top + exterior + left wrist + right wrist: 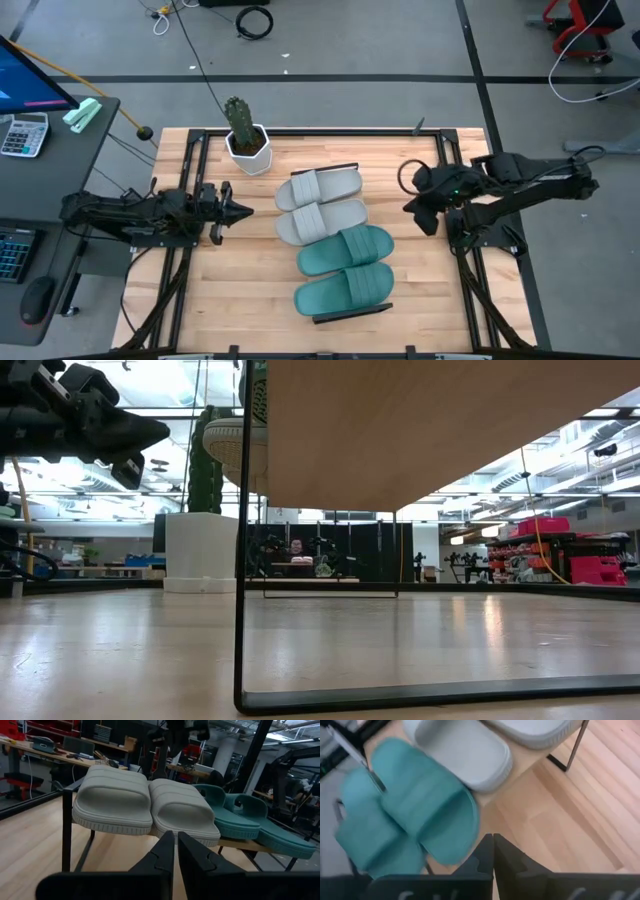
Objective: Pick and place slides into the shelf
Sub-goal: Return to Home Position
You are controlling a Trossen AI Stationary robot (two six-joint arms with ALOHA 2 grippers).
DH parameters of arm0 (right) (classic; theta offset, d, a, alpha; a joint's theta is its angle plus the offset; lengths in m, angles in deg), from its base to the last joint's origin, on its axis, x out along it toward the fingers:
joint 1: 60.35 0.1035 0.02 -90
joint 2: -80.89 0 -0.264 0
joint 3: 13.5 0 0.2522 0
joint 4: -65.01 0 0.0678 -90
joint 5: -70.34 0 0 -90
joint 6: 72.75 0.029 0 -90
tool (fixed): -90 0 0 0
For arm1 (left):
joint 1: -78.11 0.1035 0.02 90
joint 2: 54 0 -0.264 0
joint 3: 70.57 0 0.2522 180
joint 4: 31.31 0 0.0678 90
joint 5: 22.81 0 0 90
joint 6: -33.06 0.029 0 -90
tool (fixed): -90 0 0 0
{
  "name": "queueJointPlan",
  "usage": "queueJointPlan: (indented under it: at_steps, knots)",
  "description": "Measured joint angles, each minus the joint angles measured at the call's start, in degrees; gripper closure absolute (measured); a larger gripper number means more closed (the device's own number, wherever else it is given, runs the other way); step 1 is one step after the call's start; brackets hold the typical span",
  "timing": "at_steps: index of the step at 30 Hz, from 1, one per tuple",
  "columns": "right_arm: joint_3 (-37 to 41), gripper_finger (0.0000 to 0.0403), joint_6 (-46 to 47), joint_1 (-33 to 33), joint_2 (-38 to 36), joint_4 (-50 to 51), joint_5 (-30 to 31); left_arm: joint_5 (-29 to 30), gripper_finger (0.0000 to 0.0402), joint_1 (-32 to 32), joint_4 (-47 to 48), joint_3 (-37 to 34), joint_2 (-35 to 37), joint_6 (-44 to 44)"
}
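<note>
Slides (347, 248): all 4 (2 grey, 2 teal) in a row on shelf (450, 430), frame centre. Left end effector (240, 210) mid-left, right end effector (410, 206) mid-right: fingers together, empty. Placing appears done; only arm parking left.

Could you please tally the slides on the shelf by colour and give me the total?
Light grey slides: 2
Teal-green slides: 2
Total: 4 slides, all lying side by side on the shelf.
</note>
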State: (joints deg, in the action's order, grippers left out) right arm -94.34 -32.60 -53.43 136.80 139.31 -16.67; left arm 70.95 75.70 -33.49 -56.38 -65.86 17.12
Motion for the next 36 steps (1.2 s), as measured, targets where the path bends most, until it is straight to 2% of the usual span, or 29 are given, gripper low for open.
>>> queueJointPlan:
  at_steps: [6, 10, 18, 29, 36]
  knots:
    - [13.3, 0.0399, -3.1, 1.5, -9.7, -9.7, 0.6, 0.0, 0.0365, 0.0, 0.0, 0.0, 0.0, 0.1]
    - [22.4, 0.0399, -4.2, 1.5, -16.6, -16.6, 3.7, 0.0, 0.0368, 0.0, 0.0, 0.0, 0.0, 0.0]
    - [36.3, 0.0400, -4.5, 0.9, -26.7, -25.9, 6.5, 0.0, 0.0378, 0.0, 0.0, 0.0, 0.0, 0.0]
    - [50.8, 0.0402, -2.8, 0.1, -29.0, -41.9, 6.3, 0.0, 0.0361, 0.0, 0.0, 0.0, 0.0, 0.0]
    - [55.7, 0.0403, -4.0, -1.1, -29.1, -49.6, 6.4, 0.0, 0.0368, 0.0, 0.0, 0.0, 0.0, 0.0]
